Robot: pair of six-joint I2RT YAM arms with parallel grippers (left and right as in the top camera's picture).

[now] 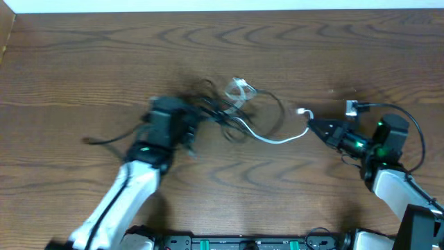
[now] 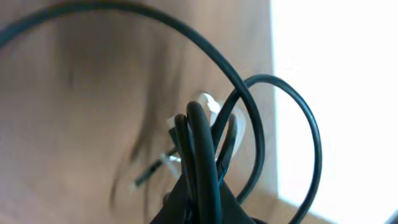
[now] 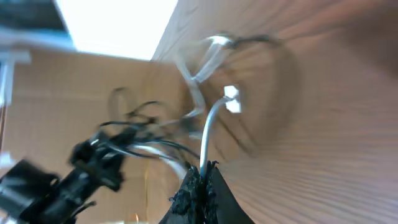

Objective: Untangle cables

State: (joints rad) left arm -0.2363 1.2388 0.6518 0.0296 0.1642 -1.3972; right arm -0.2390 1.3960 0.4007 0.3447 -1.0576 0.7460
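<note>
1. Left gripper (image 2: 198, 200): the jaws are closed on a bundle of black cables (image 2: 198, 140). In the left wrist view several black strands rise side by side from between the pinched fingers. Two of them swing out in wide arcs above the wooden table (image 1: 291, 48).
2. Right gripper (image 3: 199, 186): the jaws are closed on the white cable (image 3: 208, 134). In the right wrist view, which is motion-blurred, the cable leaves the fingertips and ends a short way beyond them in the white plug (image 3: 231, 99).
3. Course of the white cable, overhead view: from the right gripper it sags leftward across the table and enters the tangle (image 1: 225, 111). The white plug lies just beside the gripper tip, on the far side.
4. The tangle: a knot of black loops and the white cable. It sits near the middle of the table, between the two grippers and touching the left one.
5. A pale loop (image 1: 238, 89) sits at the far edge of the tangle; whether it belongs to the white cable cannot be told.
6. One thin black cord (image 1: 104, 142) trails to the left of the left arm (image 1: 135, 180), and loops back to it as the arm's own cable.
7. The right arm (image 1: 385, 156) enters from the near right corner and the left arm from the near left. The two grippers point toward each other, well apart.
</note>
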